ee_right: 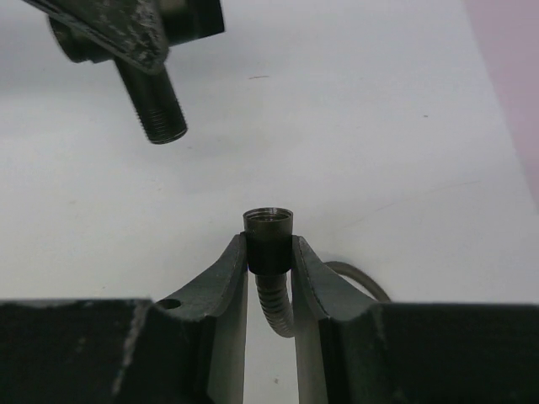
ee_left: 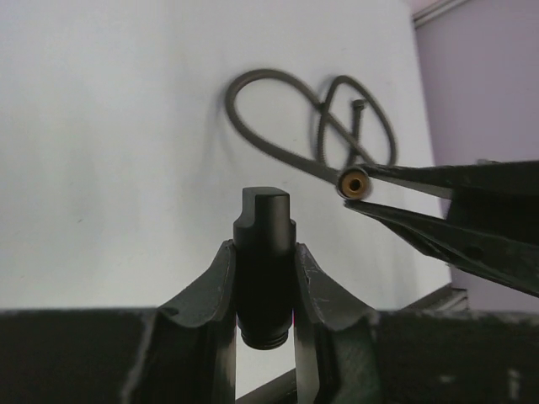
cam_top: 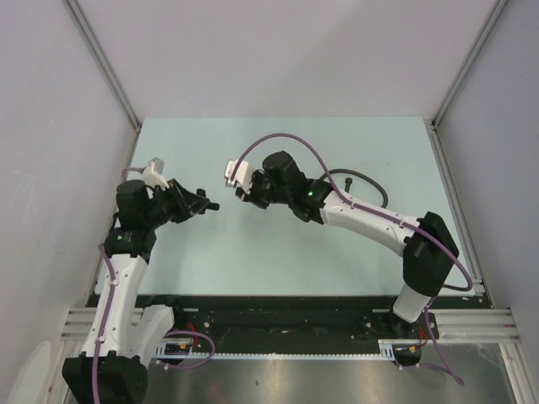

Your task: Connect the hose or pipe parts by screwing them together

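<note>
light: bright, even | shadows: soft | focus: far hose (ee_left: 263, 75) slightly blurred

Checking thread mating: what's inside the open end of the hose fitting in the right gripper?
The hose fitting, clamped by the right gripper, is hollow. The left wrist view shows an orange-brass ring around a dark bore. Deeper inside is hidden.

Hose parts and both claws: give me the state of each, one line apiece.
left claw: shut on the black fitting.
black fitting: gripped, threaded tip bare, not screwed into anything.
right claw: shut on the hose end.
hose end: gripped, mouth open, apart from the black fitting.
hose: slack, looped on the table.
</note>
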Motion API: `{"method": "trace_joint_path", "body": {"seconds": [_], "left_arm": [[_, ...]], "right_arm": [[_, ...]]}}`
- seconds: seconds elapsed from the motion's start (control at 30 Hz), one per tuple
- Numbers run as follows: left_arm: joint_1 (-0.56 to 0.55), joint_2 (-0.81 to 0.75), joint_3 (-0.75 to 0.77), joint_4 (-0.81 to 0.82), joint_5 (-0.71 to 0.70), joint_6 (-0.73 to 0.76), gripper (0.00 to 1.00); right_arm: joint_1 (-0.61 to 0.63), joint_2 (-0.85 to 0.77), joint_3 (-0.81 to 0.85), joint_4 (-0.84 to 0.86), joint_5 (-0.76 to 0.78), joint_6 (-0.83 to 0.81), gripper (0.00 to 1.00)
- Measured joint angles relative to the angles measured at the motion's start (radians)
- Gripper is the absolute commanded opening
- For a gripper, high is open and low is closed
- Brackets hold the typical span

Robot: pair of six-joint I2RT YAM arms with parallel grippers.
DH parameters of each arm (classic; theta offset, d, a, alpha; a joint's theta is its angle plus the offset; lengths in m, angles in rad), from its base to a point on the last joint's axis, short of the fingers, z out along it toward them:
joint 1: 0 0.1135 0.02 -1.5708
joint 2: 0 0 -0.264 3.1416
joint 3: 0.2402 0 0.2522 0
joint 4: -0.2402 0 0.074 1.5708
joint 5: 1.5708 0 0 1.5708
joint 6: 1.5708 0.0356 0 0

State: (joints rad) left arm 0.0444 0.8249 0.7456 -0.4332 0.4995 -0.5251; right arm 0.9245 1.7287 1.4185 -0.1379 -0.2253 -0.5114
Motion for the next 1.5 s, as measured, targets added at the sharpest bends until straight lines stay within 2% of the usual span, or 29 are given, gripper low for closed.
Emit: {"method": "trace_joint_path", "body": {"seconds": [0.2,0.47,0.67,0.9,1.5], "left_arm": [[-0.003,-0.015,0.026,0.101,0.159,-0.105,0.00],[-0.020,0.030,0.026,0.188,0.251,-0.229,0.00],[-0.082,0.090,0.021,0.189,0.253,-0.288,0.00],[-0.133,0.104,0.021,0.209,0.252,-0.316,0.00],[-0.140,0.126,0.013,0.225,0.237,-0.316,0.00]], "right_arm": [[-0.003,-0.045,-0.021,0.012,0.096,0.040,0.00],[0.060,-0.160,-0.224,0.097,0.242,0.055,0.00],[0.117,-0.228,-0.314,0.185,0.335,0.020,0.00],[0.148,-0.249,-0.319,0.251,0.361,-0.025,0.00],[0.172,-0.275,-0.359,0.249,0.345,-0.059,0.00]]}}
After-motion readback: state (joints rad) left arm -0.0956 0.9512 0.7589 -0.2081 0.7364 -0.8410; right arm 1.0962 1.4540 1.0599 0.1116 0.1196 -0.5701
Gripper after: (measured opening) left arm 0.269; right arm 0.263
